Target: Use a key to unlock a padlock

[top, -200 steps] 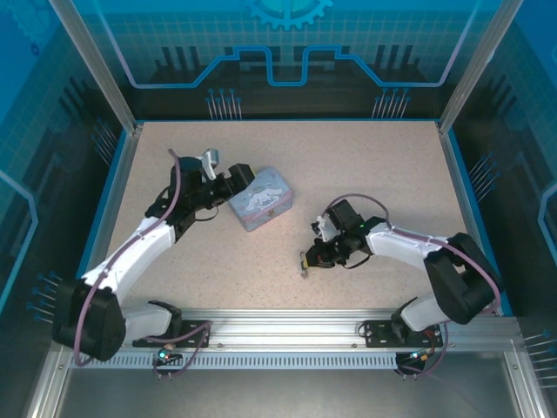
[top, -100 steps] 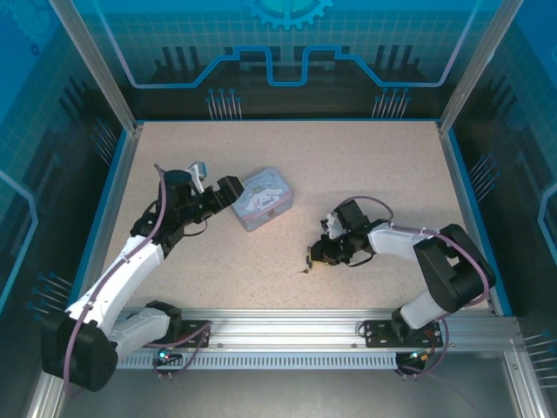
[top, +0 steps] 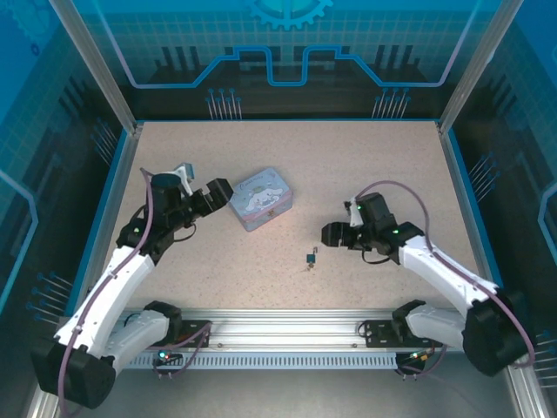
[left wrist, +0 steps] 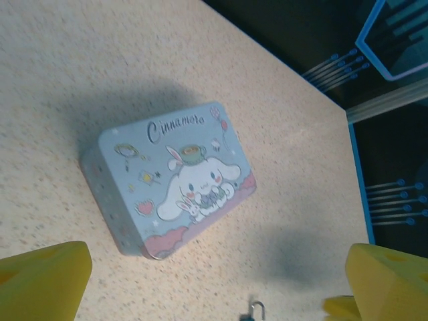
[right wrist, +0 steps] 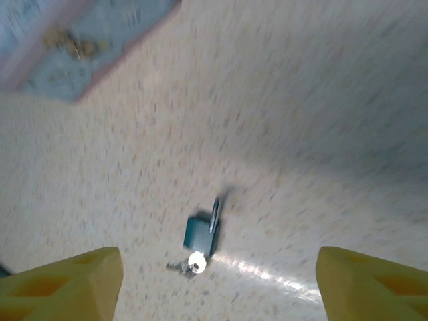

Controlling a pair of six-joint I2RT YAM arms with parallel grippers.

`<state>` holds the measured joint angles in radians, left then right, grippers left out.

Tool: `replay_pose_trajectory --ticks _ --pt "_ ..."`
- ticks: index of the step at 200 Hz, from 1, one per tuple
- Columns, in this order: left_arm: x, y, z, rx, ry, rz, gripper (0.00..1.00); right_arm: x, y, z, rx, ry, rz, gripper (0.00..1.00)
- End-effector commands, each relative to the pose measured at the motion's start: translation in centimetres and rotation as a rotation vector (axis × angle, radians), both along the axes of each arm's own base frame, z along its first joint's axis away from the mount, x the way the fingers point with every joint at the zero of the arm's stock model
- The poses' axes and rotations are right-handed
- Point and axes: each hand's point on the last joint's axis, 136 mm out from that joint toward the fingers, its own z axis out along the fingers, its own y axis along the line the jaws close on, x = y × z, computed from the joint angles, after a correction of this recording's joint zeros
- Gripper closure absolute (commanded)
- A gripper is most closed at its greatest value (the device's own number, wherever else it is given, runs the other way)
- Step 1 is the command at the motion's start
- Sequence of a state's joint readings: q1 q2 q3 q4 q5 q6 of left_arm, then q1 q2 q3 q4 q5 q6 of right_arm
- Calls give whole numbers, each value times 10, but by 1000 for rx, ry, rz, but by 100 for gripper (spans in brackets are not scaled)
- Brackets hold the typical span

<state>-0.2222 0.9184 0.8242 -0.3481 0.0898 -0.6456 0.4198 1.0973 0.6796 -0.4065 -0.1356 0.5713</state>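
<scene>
The small dark teal padlock [top: 311,258] lies on the speckled table, free of both grippers. In the right wrist view the padlock [right wrist: 200,233] has its thin shackle standing edge-on, and the silvery key [right wrist: 195,262] is at its bottom end, seemingly in the keyhole. My right gripper [top: 330,233] hangs open just right of and above it, and its yellow fingers [right wrist: 67,281] frame the lock from a distance. My left gripper [top: 218,192] is open beside the left end of the tin, and the padlock's shackle [left wrist: 256,309] peeks in at the bottom edge.
A pale lilac-blue cartoon tin [top: 259,199] sits left of centre, also seen as the tin [left wrist: 170,177] and the tin corner [right wrist: 80,47]. Blue walls and metal rails border the table. Open tabletop lies around the padlock.
My right gripper has opened, let go at the padlock and drawn back to the right, leaving lock and key on the table. The left arm has pulled back a little to the left.
</scene>
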Motion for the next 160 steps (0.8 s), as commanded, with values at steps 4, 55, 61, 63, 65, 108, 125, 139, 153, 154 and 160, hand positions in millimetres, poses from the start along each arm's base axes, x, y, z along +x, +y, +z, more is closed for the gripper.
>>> replay_pose_trajectory --ticks 4,55,61,63,65,108,125,139,153,154,160 --pt "-3 38 5 157 -44 130 1 26 -59 35 -181 -162 -182 6" --pt "-1 94 -20 501 -125 291 1 62 -166 59 -406 -358 -506 0" --pt "-1 100 -26 531 -138 313 1 62 -179 52 -427 -340 -547 0" --pt "-1 102 -27 539 -146 321 1 62 -183 50 -432 -336 -558 0" --pt "-1 103 -29 552 -149 324 1 62 -187 48 -437 -329 -571 0" --pt "5 123 -77 684 -199 375 1 79 -215 8 -457 -342 -674 0" --pt "7 125 -96 695 -168 345 1 86 -211 3 -437 -432 -664 0" --pt "10 124 -109 679 -159 308 1 93 -205 6 -417 -540 -644 0" --pt "13 121 -118 647 -172 270 1 98 -198 4 -418 -587 -605 0" --pt "13 121 -119 646 -171 268 1 98 -197 4 -419 -589 -603 0" --pt "16 120 -121 634 -186 256 1 101 -193 3 -423 -604 -585 0"
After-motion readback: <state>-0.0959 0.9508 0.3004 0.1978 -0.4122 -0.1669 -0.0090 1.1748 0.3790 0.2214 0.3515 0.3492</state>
